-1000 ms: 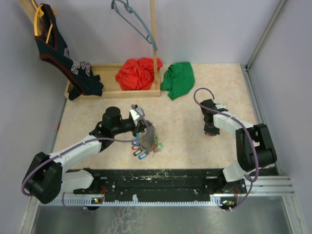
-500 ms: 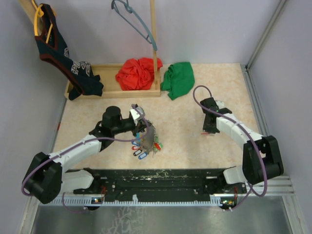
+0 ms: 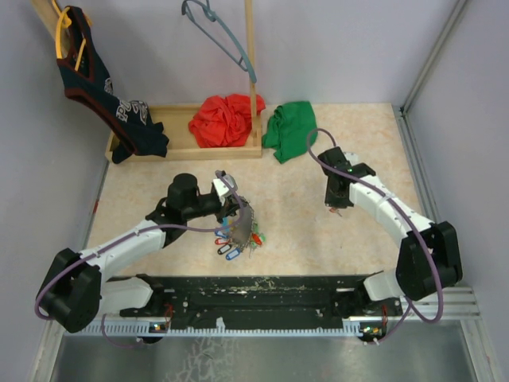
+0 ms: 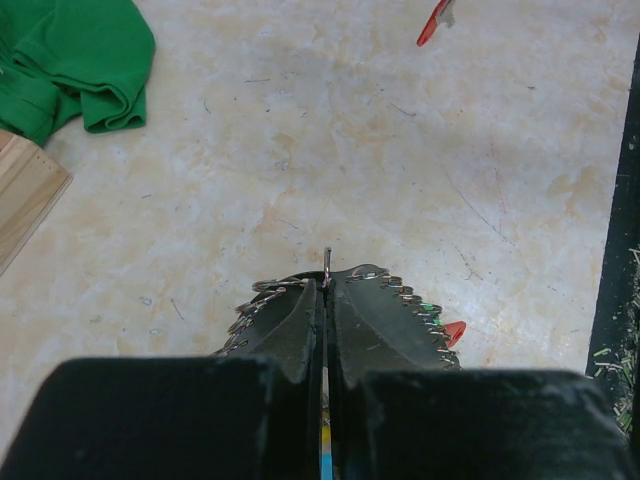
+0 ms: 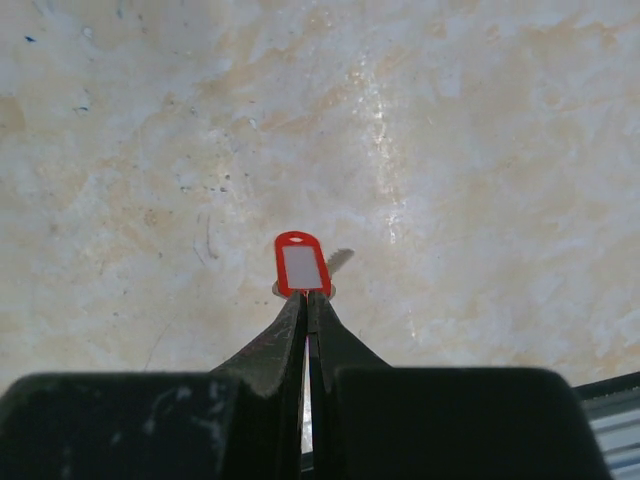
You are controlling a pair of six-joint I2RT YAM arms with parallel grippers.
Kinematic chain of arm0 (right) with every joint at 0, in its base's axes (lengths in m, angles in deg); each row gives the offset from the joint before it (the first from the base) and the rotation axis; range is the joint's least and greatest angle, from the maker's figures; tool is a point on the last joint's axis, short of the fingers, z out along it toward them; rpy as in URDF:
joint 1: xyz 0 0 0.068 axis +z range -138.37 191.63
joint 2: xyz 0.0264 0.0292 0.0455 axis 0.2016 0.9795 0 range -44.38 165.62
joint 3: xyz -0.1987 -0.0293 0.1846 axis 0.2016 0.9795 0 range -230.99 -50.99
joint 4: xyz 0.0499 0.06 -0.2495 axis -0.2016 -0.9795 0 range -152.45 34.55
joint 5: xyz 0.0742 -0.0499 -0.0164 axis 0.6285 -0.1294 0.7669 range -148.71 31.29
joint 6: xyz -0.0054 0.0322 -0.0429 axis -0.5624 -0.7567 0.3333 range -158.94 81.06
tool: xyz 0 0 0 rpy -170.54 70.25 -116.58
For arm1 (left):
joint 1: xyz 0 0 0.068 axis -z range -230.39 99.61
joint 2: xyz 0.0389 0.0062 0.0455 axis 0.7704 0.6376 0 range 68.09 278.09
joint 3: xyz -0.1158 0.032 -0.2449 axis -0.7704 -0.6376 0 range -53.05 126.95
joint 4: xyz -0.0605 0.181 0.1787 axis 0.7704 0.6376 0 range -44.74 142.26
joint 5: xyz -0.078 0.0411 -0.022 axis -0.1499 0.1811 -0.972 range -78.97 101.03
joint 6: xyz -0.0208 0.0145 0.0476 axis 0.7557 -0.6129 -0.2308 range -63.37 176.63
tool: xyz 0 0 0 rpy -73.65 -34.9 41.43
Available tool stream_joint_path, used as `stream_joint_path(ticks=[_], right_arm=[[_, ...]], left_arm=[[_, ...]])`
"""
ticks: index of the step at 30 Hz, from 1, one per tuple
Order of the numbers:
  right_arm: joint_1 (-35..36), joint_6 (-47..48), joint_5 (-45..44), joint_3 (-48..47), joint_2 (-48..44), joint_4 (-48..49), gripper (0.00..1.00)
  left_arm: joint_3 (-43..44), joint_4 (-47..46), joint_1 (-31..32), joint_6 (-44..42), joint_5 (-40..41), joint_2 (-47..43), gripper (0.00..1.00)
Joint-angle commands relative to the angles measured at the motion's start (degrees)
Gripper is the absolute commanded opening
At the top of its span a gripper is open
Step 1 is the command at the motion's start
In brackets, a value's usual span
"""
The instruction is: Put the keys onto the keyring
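My left gripper (image 3: pixel 232 193) is shut on the keyring (image 3: pixel 247 215), a grey arc hanging below it. Several keys (image 3: pixel 235 239) with red, green and blue tags hang from it just above the table. In the left wrist view the shut fingertips (image 4: pixel 326 285) pinch the ring's thin wire (image 4: pixel 326 260), with small split rings (image 4: pixel 262 287) either side and a red tag (image 4: pixel 454 332). My right gripper (image 3: pixel 336 204), at centre right, is shut on one red-tagged key (image 5: pixel 302 265), whose metal blade (image 5: pixel 340 259) pokes out beside the tag above the bare table.
A wooden tray (image 3: pixel 176 148) at the back holds a red cloth (image 3: pixel 226 119). A green cloth (image 3: pixel 291 130) lies beside it. A dark shirt (image 3: pixel 99 87) and a blue-grey hanger (image 3: pixel 223 36) hang on the wooden rack. A black strip (image 3: pixel 254 290) runs along the near edge.
My right gripper has moved back and a little left with the red-tagged key. The left gripper and the keyring have stayed almost still.
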Motion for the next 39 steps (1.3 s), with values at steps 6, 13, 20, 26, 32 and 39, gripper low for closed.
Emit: stream_joint_path(ticks=[6, 13, 20, 26, 32, 39], right_arm=[[2.1, 4.5, 5.6, -2.0, 2.8, -8.8, 0.0], [5.4, 10.6, 8.0, -5.7, 8.2, -13.8, 0.0], [9.0, 15.2, 8.0, -14.5, 23.7, -13.4, 0.0], [10.3, 18.5, 8.1, -23.7, 32.1, -13.2, 0.12], [12.4, 20.0, 7.4, -27.0, 30.5, -11.9, 0.31], [12.6, 14.9, 6.3, -12.8, 16.0, -1.1, 0.38]], left_arm=[[2.1, -0.4, 0.4, -0.9, -0.3, -0.6, 0.0], [2.1, -0.3, 0.4, -1.0, -0.2, -0.9, 0.0], [1.9, -0.1, 0.5, -1.3, -0.2, -1.4, 0.0], [1.8, -0.2, 0.7, -1.4, -0.1, -1.5, 0.0], [1.8, -0.3, 0.8, -1.2, 0.3, -1.7, 0.05], [1.8, -0.5, 0.8, -1.1, 0.2, -1.4, 0.06]])
